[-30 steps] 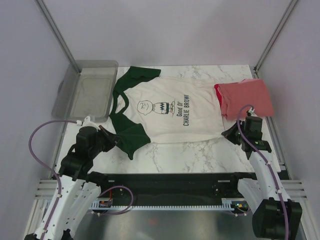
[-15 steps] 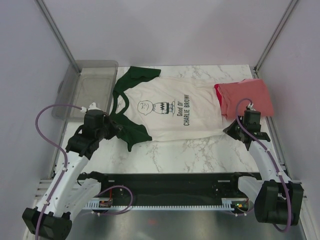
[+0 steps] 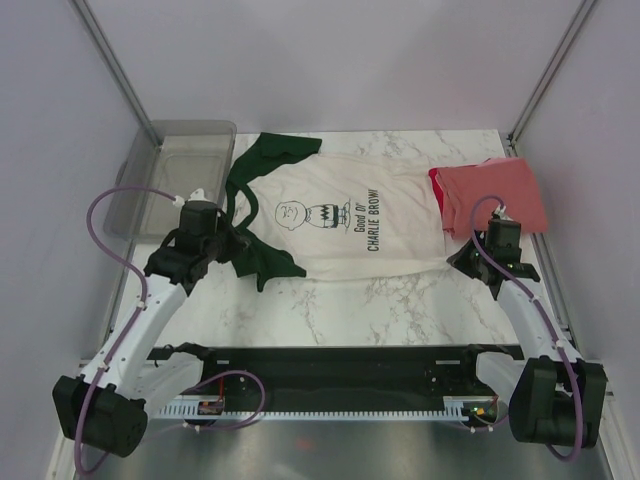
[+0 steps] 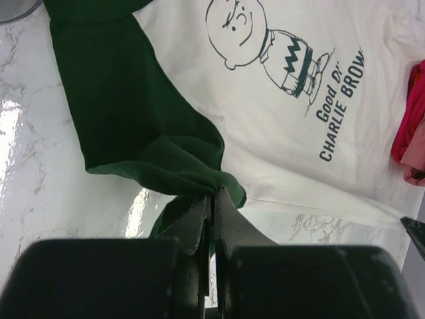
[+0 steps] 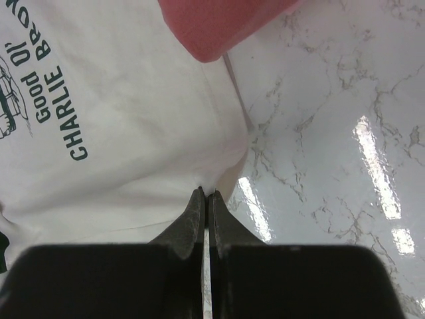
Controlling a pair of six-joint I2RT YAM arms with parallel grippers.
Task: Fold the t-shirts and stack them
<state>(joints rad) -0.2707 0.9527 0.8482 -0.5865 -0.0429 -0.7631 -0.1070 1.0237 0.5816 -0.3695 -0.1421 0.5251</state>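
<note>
Now farther forward, left gripper (image 4: 214, 193), right gripper (image 5: 204, 194), both clamped on cream t-shirt (image 3: 330, 255)

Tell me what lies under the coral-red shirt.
The cream shirt runs beneath the edge of the coral-red shirt; the marble table carries the rest. How far the cream cloth reaches underneath is covered.

Spread cream shirt (image 3: 340, 225), left gripper (image 3: 243, 251) at its green sleeve (image 3: 272, 264) — coral shirt (image 3: 497, 195) beside
</note>
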